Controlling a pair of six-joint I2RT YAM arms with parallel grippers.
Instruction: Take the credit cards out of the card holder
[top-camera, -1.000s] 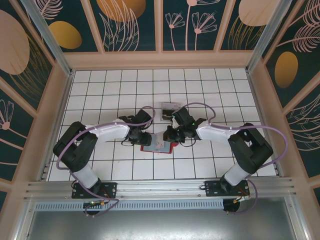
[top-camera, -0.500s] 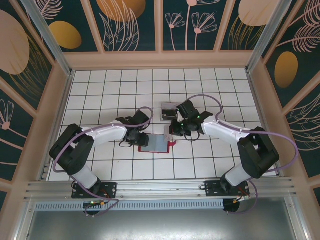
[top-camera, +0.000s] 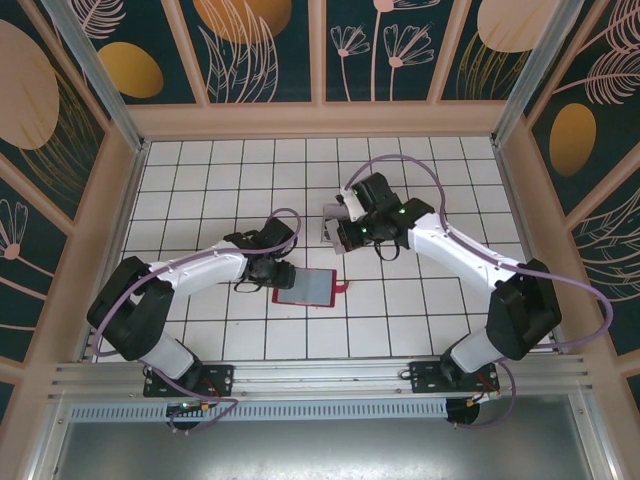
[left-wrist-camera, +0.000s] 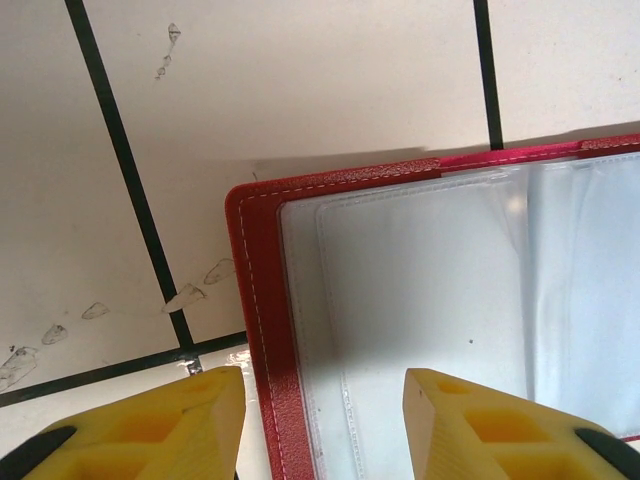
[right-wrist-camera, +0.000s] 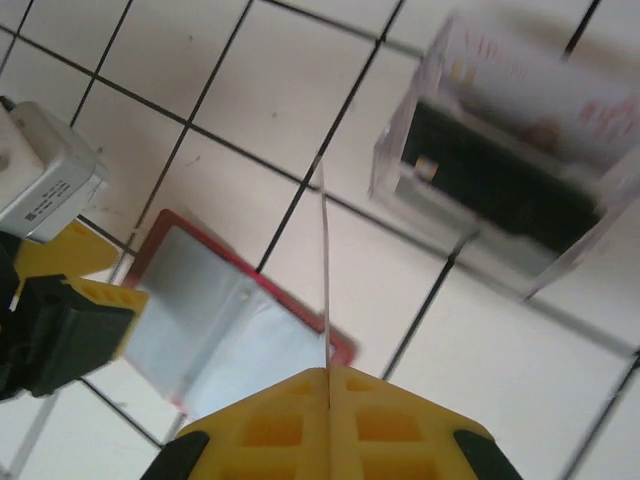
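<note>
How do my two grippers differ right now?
The left gripper has its jaws apart, with the open red card holder's edge showing in the gap. The right gripper is shut on a thin card, seen edge-on. The left gripper sits low at the card holder's left end, while the right gripper is up off the table near the clear box. Both have yellow fingers.
</note>
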